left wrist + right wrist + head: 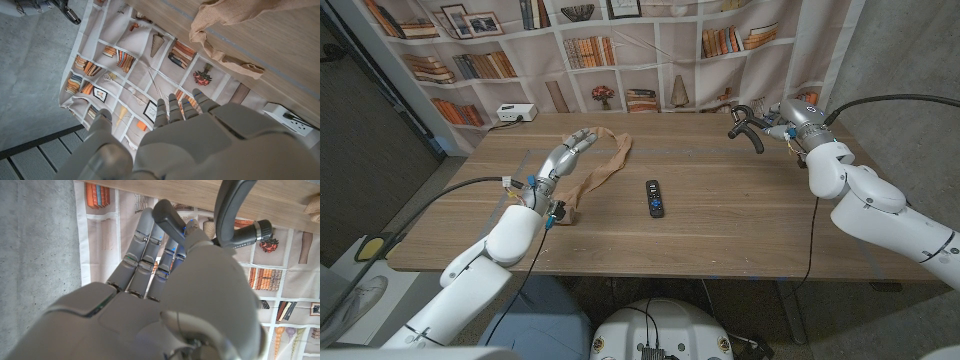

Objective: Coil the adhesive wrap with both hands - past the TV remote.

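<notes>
Tan adhesive wrap (602,171) lies uncoiled beside left hand (567,157) (remote (655,198) nearby).

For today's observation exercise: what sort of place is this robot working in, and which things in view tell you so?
Probably a staged test room, not a real study: the bookshelf backdrop is a printed, creased sheet, bare concrete wall shows beside it, and a plain wooden table holds a TV remote and tan wrap.

White power strip (516,113) (far left table corner), bookshelf backdrop (620,50).
</notes>
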Motion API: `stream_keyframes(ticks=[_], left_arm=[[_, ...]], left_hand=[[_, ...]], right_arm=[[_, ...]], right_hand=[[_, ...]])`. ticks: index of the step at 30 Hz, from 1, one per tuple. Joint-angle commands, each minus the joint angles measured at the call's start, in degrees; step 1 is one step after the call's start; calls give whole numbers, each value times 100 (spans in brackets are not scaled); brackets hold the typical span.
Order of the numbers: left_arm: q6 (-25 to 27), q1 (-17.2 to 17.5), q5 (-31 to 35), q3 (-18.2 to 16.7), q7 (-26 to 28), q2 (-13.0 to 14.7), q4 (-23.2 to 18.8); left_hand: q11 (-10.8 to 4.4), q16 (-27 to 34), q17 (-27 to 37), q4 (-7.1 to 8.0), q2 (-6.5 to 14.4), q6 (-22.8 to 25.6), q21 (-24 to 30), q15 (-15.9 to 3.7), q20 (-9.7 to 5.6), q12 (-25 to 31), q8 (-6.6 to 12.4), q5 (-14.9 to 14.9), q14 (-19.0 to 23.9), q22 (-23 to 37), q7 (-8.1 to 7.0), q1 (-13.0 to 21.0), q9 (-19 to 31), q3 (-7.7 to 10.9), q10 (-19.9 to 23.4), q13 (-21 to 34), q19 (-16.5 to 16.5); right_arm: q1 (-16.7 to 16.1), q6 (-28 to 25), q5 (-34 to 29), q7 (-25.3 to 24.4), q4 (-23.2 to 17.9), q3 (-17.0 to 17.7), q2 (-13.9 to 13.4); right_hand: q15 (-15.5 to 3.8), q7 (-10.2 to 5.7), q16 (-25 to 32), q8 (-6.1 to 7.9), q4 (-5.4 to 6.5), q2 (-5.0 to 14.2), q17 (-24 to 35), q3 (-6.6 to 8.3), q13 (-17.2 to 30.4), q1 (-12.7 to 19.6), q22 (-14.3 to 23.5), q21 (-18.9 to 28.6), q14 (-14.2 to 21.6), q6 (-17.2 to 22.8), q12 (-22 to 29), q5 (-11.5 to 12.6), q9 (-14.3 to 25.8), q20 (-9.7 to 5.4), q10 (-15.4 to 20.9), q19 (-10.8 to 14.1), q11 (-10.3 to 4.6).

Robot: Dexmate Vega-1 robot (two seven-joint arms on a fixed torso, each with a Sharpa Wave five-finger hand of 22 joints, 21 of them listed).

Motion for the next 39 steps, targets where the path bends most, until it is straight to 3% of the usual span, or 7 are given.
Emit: stream_keyframes(ticks=[1, 20, 39], left_arm=[[394, 122, 742, -27, -22, 90, -301], [621, 369, 1623, -138, -79, -58, -552], [401, 556, 1740, -248, -125, -276, -477]], left_hand=[[9, 17, 12, -9, 25, 33, 10, 2, -26, 24, 25, 16, -67, 20, -9, -11, 7, -20, 33, 6, -17], [5, 19, 10, -18, 40, 70, 12, -7, -19, 27, 32, 17, -67, 18, -9, 10, 8, -10, 49, 7, -22], [-18, 22, 7, -27, 72, 119, 14, -25, -16, 43, 38, 20, -59, 17, -16, 45, 10, 10, 100, 7, -23]], right_arm=[[177, -35, -98, 113, 33, -162, 69], [408, -40, -242, 255, 136, -372, 222], [460, -152, -439, 377, 30, -469, 227]], right_hand=[[-948, -27, -24, -15, -40, 472, 33, 71, 38, 474, 8, 80, 367, 8, 15, 30, 31, -488, 10, -26, -54], [-948, -32, -66, -27, -40, 462, 95, 94, 123, 458, -45, 223, 381, 12, 7, 30, 37, -492, 21, -85, -48], [-948, -39, -110, -39, -45, 448, 151, 120, 176, 446, -111, 360, 393, 14, -26, 32, 43, -501, 22, -147, -49]])
